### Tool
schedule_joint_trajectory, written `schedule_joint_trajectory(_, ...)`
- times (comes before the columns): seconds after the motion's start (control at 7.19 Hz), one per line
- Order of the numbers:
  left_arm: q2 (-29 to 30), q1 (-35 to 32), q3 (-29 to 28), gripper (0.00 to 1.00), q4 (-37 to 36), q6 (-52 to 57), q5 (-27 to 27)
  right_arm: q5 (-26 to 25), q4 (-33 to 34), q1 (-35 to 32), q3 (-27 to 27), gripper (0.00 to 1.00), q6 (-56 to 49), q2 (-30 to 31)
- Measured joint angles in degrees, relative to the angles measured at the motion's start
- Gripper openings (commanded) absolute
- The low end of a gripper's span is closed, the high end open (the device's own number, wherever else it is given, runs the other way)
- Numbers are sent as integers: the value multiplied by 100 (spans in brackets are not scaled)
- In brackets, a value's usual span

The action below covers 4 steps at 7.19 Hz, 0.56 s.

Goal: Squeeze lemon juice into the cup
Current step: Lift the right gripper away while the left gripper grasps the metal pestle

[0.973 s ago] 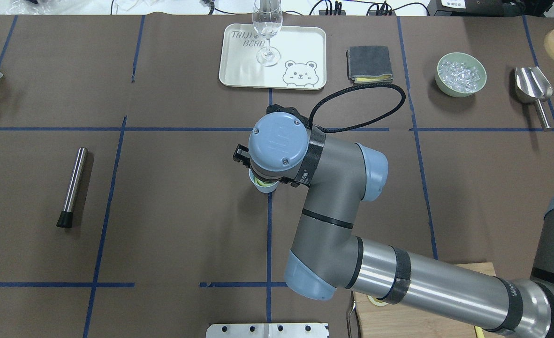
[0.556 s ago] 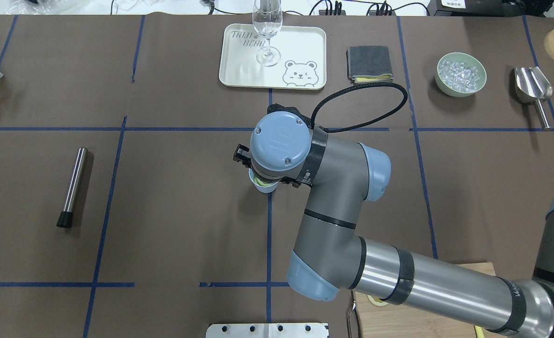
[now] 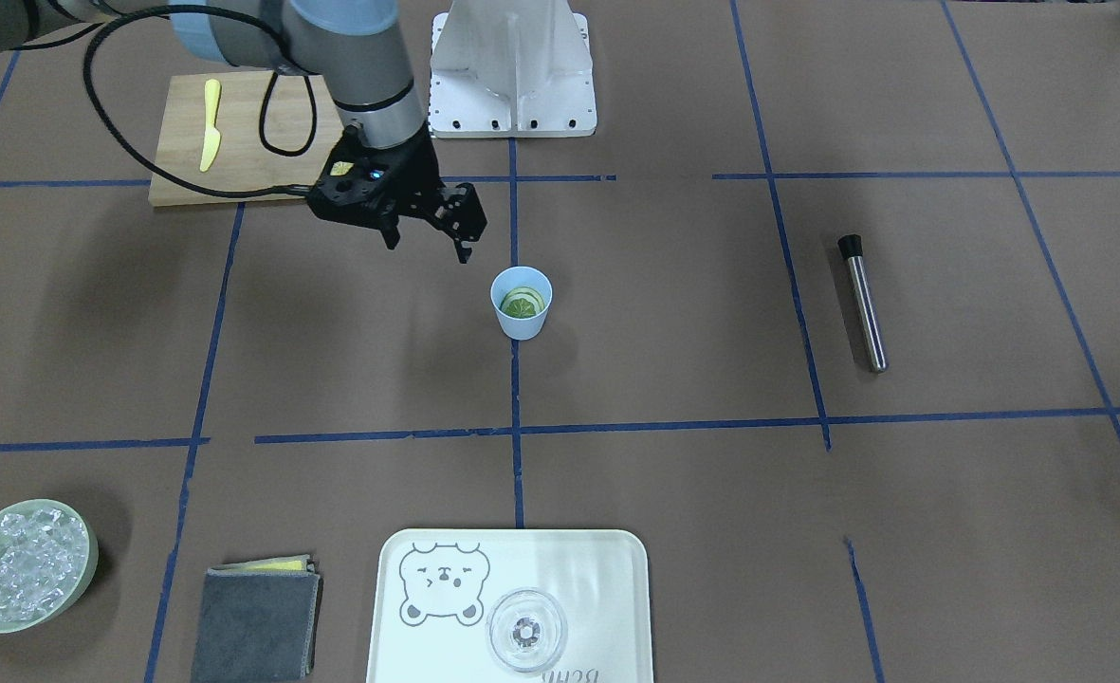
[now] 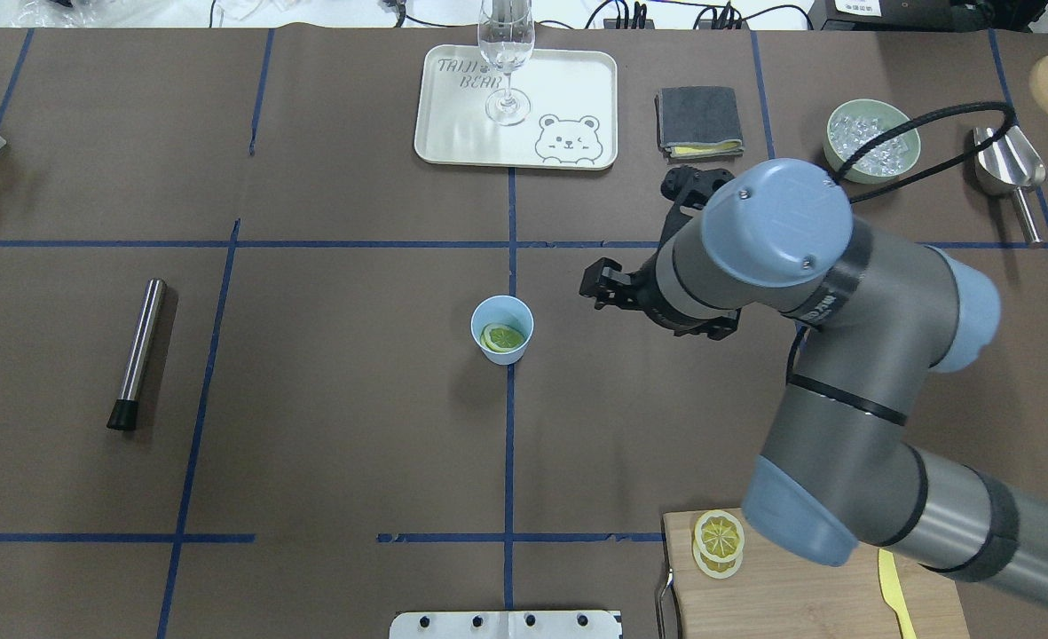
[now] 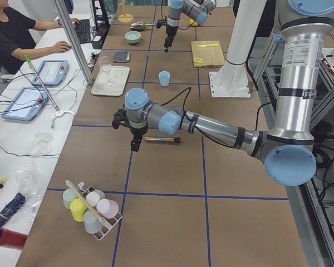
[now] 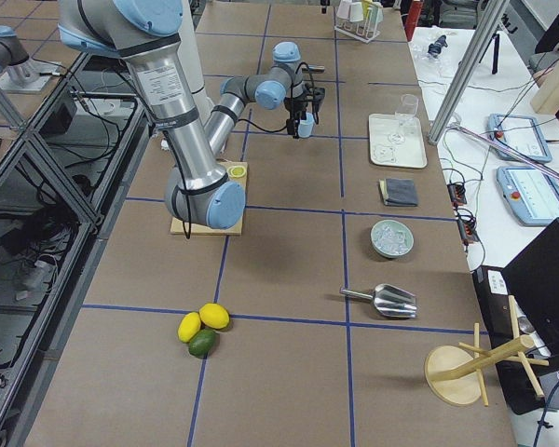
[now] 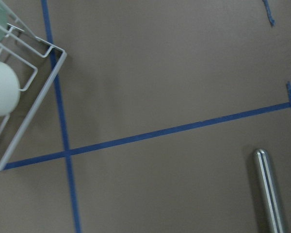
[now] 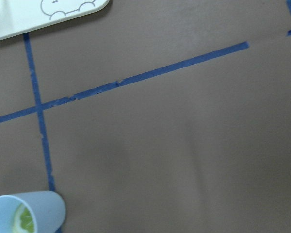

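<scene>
The light-blue cup [image 4: 506, 312] stands upright at the table's middle on a blue tape line. Lemon slices lie inside it. Both also show in the front view, the cup [image 3: 520, 327] and the lemon [image 3: 523, 304], and at the right wrist view's lower left corner, the cup [image 8: 48, 208]. My right gripper [image 4: 598, 290] hangs above the table to the right of the cup, apart from it; in the front view [image 3: 427, 243] it is open and empty. My left gripper [image 5: 134, 146] shows mainly in the exterior left view, above the table near a metal muddler; I cannot tell its state.
A metal muddler [image 4: 137, 353] lies at the left. At the back are a bear tray [image 4: 577, 80] with a clear glass [image 4: 506, 53], a grey cloth [image 4: 699, 122], a green bowl of ice [image 4: 871, 140] and a scoop [image 4: 1007, 169]. A cutting board [image 4: 799, 595] with lemon slices [image 4: 719, 541] and a yellow knife [image 4: 892, 586] is near right.
My right arm has swung from directly over the cup to the right, uncovering it. The lemon slices lie in the cup, free of the gripper.
</scene>
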<state>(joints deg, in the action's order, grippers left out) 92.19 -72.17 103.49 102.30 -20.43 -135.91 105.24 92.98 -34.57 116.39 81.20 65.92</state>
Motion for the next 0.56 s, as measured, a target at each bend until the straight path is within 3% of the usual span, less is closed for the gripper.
schedule_joint_trajectory(0.28, 13, 1220, -34, 99, 973, -1887, 302, 169, -18, -362, 219, 100, -790, 577)
schedule_joint_trajectory(0.56, 55, 1924, -301, 100, 1477, -2767, 879, 342, -30, -643, 249, 100, -1319, 889)
